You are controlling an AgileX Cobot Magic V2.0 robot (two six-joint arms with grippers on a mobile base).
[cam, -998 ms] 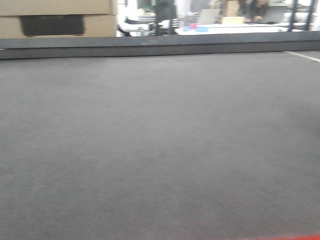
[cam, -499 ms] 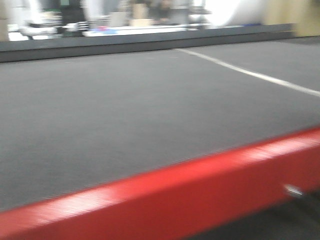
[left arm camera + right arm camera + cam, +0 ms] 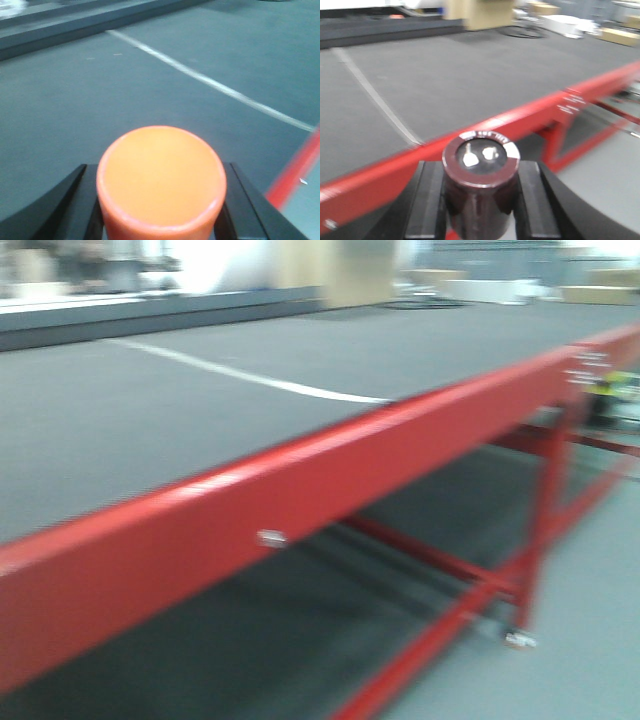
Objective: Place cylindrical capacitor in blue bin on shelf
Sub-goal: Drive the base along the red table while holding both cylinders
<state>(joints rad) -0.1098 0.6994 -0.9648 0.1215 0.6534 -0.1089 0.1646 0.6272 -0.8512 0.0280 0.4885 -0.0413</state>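
1. Capacitor status first: the cylindrical capacitor (image 3: 481, 156) sits upright in my right pincer (image 3: 481, 210), terminals up. The black fingers (image 3: 427, 200) are clamped on both sides of its maroon body.
2. My left pincer (image 3: 161, 205) is clenched too, around an orange cylinder (image 3: 161, 175) with its flat face toward the camera.
3. Step in hand, my guess: carrying the part and hunting for the shelf. No shelf or blue bin shows in any view. Mostly I get a gray mat (image 3: 150, 420) with a white line (image 3: 240, 375) and a red beam (image 3: 300, 500) along its edge.
4. To do it well, I'd hold the squeeze steady and keep the wrist level, since a smooth, stubby can could slip. The front view is smeary, so I'd want the bin sharp in frame before reaching.
5. Pose: both wrists point forward, roughly level, looking out over the mat. The right one sits just above the red beam. The arms themselves are out of view.
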